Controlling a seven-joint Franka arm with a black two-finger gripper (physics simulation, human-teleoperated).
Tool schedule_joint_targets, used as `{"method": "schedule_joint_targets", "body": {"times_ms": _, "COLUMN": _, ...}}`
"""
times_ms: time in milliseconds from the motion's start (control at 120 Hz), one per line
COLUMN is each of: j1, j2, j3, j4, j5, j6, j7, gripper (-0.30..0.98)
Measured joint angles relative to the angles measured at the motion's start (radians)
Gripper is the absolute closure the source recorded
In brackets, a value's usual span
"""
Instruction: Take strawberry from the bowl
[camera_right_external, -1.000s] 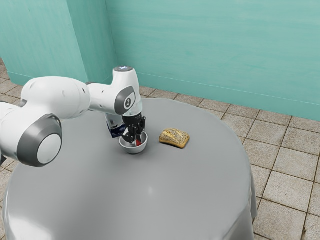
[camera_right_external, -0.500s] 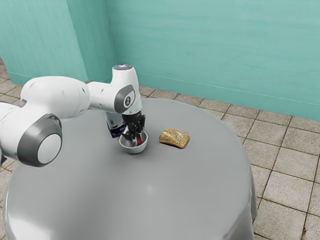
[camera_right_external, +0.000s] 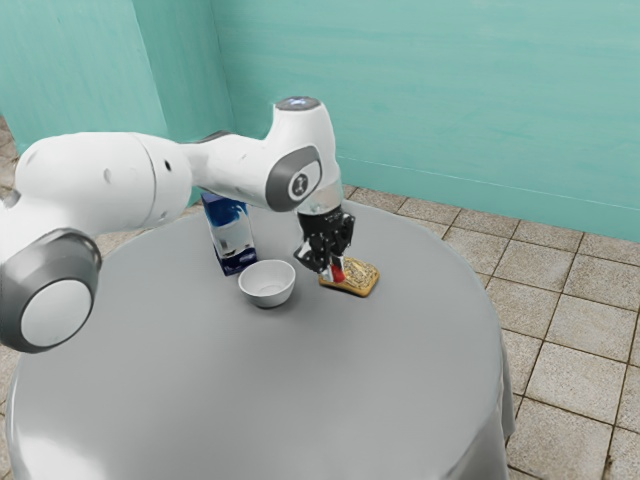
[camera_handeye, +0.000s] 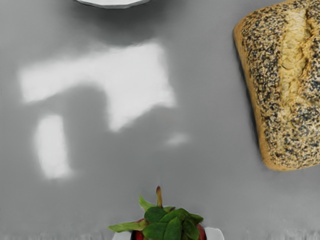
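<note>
The fingers of the gripper (camera_right_external: 336, 270) are closed on the strawberry (camera_handeye: 172, 222), out of the bowl (camera_right_external: 267, 292) and above the table (camera_right_external: 300, 400), near the bread (camera_right_external: 363, 280). The carton (camera_right_external: 232, 236) stands just beside the bowl.

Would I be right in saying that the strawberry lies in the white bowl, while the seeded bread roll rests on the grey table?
Not quite: the exterior view shows the strawberry outside the white bowl, held up in the pincer. The seeded bread roll does rest on the grey table.
</note>
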Motion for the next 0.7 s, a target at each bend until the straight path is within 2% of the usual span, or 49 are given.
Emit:
{"method": "schedule_joint_targets", "body": {"times_ms": 175, "j1": -0.053, "j2": 0.072, "j3": -0.020, "j4": 0.009, "j5": -0.004, "j6": -0.001, "j7": -0.003, "gripper": 0.70}}
{"method": "schedule_joint_targets", "body": {"times_ms": 442, "j1": -0.061, "j2": 0.131, "j3": -0.034, "j4": 0.020, "j5": -0.017, "j6": 0.005, "j7": -0.008, "gripper": 0.70}}
{"method": "schedule_joint_targets", "body": {"times_ms": 617, "j1": -0.070, "j2": 0.131, "j3": -0.032, "j4": 0.020, "j5": -0.014, "j6": 0.035, "j7": -0.004, "gripper": 0.38}}
{"method": "schedule_joint_targets", "body": {"times_ms": 700, "j1": -0.085, "j2": 0.109, "j3": -0.030, "j4": 0.019, "j5": -0.011, "j6": 0.040, "j7": -0.003, "gripper": 0.26}}
